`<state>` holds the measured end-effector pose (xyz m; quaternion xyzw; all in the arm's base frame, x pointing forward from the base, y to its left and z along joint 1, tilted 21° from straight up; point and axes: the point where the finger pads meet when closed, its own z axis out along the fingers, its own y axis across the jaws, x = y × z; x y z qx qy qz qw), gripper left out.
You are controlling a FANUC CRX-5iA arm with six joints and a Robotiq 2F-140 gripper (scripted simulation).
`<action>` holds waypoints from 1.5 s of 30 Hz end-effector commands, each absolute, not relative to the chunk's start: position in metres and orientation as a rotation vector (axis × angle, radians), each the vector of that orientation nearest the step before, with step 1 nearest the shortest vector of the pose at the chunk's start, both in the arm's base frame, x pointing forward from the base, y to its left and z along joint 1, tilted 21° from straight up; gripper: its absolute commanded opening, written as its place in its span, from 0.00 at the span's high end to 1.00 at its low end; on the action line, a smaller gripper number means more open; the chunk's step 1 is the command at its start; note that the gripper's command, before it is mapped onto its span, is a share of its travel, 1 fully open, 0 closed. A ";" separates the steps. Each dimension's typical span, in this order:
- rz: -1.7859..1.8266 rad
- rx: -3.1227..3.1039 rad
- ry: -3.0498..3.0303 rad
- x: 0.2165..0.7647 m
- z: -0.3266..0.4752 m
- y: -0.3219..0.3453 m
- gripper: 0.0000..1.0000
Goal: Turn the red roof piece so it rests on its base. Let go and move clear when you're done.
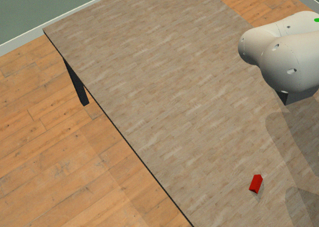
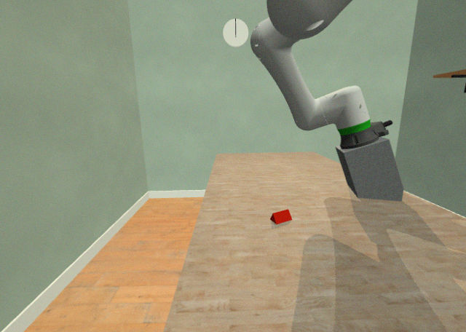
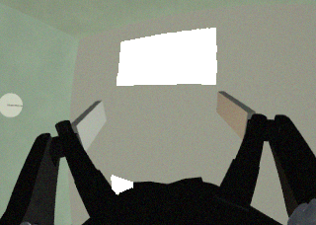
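Observation:
The red roof piece (image 1: 255, 183) is a small triangular prism lying on the wooden table near its front part, some way from the left edge. In the exterior view the red roof piece (image 2: 281, 216) shows a sloped face and one triangular end; I cannot tell which face it rests on. My gripper (image 3: 160, 106) shows only in the wrist view, with its black fingers spread wide and nothing between them. It faces the green walls and a bright white panel, away from the table. The roof piece is not in the wrist view.
The robot's grey base block (image 2: 370, 172) stands on the table's right side, with the white arm (image 1: 283, 57) rising above it. The table's left edge (image 1: 123, 134) drops to a wooden floor. A round wall clock (image 2: 235, 32) hangs on the far wall.

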<state>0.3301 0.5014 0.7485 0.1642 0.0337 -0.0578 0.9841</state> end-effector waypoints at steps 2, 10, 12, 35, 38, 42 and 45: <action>-0.116 0.331 0.067 0.330 0.749 0.501 0.00; -0.116 0.331 0.067 0.330 0.749 0.501 0.00; -0.116 0.331 0.067 0.330 0.749 0.501 0.00; 0.198 0.498 0.517 0.496 0.735 0.432 0.00; 0.254 0.554 0.588 0.522 0.720 0.417 0.00; 0.366 0.696 0.717 0.563 0.681 0.389 0.00; 0.428 0.791 0.782 0.585 0.653 0.371 0.00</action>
